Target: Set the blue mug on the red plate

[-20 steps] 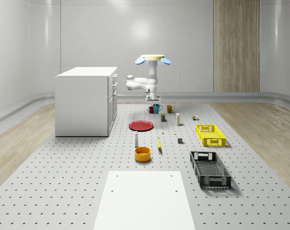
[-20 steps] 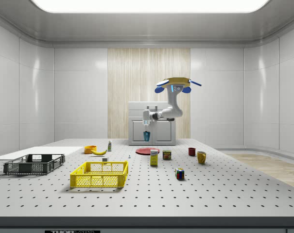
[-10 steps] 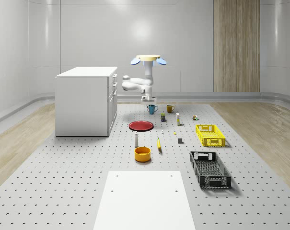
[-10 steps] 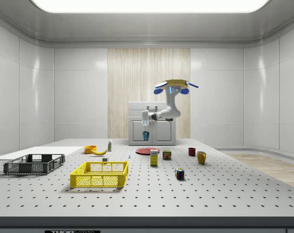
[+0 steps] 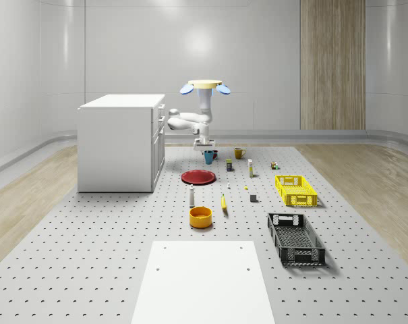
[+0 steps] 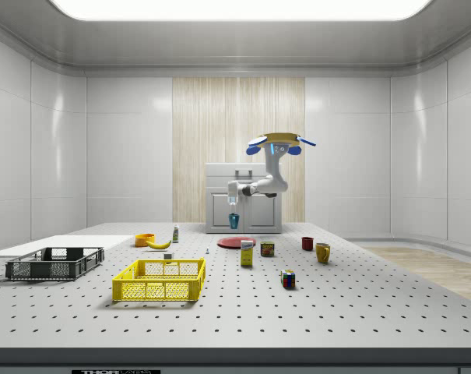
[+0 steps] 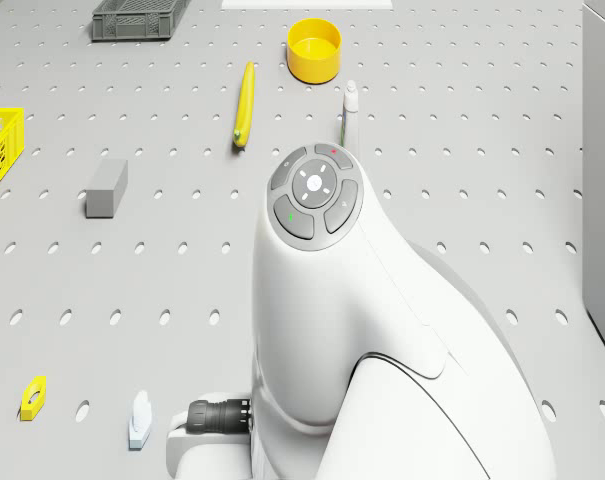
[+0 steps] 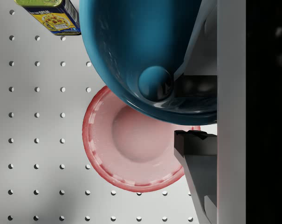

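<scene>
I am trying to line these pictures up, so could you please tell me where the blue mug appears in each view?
Whole-scene view: blue mug hangs from the gripper, behind the red plate.
Side view: mug held above the plate.
Drone view: the arm is in front; I cannot point to the mug.
Wrist view: mug close up, above the plate.
Shared landmark: the red plate.

Glossy blue mug [image 8: 131, 42]; matt red plate [image 8: 131, 144]

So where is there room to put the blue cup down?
The red plate is bare, with open floor between it and the white cabinet. The blue mug hangs in the gripper above the plate, under the hovering drone. It is crowded beside the yellow mug, cans and yellow crate.
</scene>
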